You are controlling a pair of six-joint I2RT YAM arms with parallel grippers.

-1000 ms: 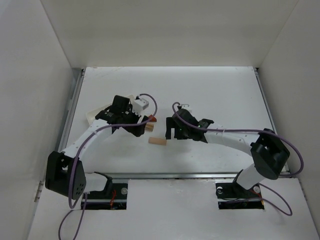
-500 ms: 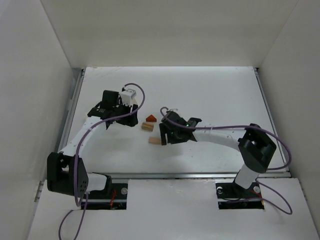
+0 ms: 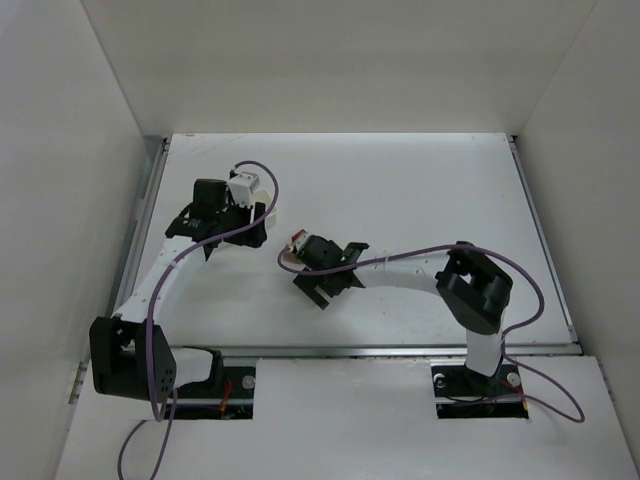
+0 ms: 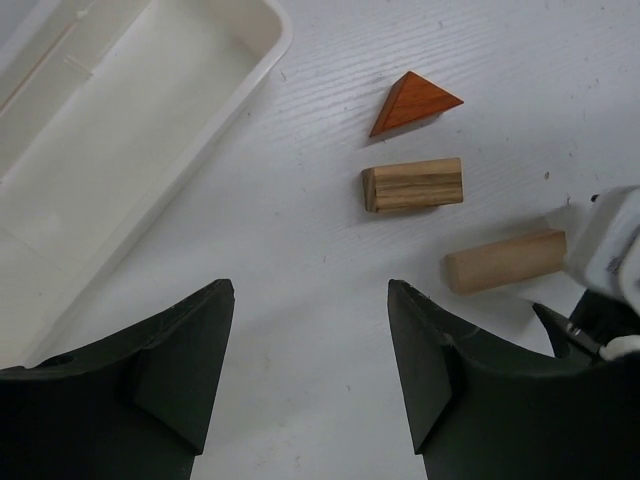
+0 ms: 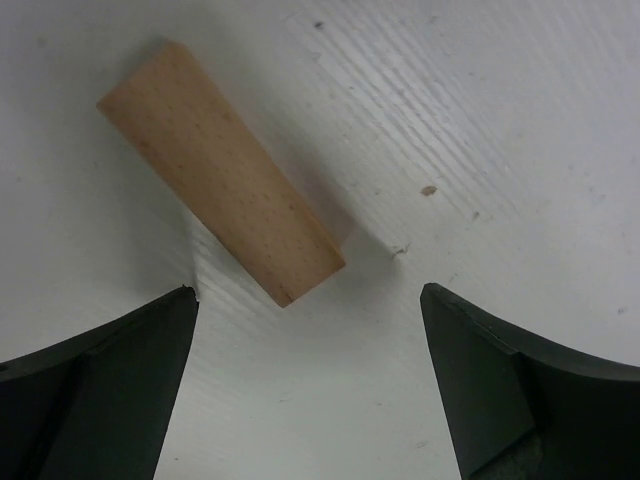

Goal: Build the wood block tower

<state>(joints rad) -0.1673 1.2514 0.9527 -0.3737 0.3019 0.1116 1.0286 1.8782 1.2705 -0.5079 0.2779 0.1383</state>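
Three loose blocks lie flat on the white table. In the left wrist view I see a reddish-brown triangular piece, a striped tan bar below it and a pale tan bar lower right. My left gripper is open and empty, short of the blocks; from above it hangs left of them. My right gripper is open, with the pale bar lying just ahead between and left of its fingers. From above it covers most of the blocks; only bits of the triangle and the tan bars show.
A long white tray lies left of the blocks, under my left arm. The right wrist's white camera housing sits close to the pale bar's end. White walls enclose the table.
My right gripper has moved left and now hangs over the blocks. My left gripper has drawn back left and farther away from the blocks.
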